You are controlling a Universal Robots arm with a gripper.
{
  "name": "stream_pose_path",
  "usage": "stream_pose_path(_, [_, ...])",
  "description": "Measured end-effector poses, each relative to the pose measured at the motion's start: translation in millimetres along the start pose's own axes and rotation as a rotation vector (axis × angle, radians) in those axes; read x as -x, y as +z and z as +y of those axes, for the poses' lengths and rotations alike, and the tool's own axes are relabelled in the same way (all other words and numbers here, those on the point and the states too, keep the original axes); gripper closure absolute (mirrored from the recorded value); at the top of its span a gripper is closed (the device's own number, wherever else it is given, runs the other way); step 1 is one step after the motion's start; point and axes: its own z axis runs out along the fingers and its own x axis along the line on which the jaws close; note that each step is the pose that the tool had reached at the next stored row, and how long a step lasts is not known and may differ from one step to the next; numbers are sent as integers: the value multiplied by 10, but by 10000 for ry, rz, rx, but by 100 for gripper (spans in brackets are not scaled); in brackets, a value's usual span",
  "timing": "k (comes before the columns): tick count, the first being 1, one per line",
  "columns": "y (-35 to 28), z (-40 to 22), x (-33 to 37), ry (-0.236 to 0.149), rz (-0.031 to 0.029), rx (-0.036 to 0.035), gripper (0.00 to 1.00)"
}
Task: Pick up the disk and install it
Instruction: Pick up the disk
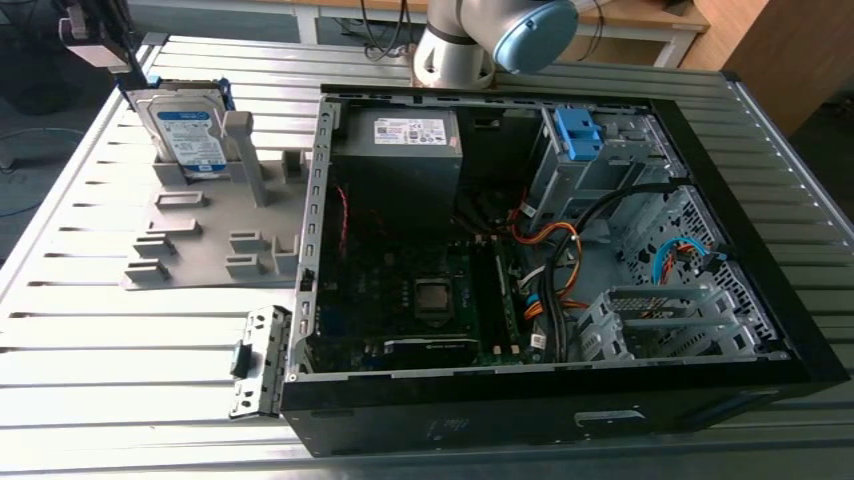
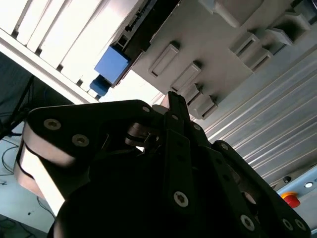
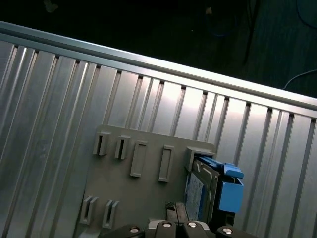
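Note:
The disk is a silver hard drive with a white-and-blue label and a blue bracket. It stands on edge in a slot of the grey holder plate, at the exterior view's far left. My gripper hangs just above and slightly left of the disk's top edge, apart from it. In the first wrist view the disk and its blue bracket sit close beside the gripper's dark body. The second wrist view shows the blue bracket beyond the gripper.
An open black computer case lies on the ribbed metal table, right of the holder. Inside are a grey power-supply box, a blue latch and a metal drive cage. The arm's base stands behind the case.

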Motion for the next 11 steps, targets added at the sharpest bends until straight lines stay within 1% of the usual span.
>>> stream_pose_path(6, [0, 0, 0, -496, 17, 11, 89])
stream_pose_path(7, [0, 0, 0, -709, 25, 17, 89])
stream_pose_path(11, [0, 0, 0, -1053, 36, 24, 89])
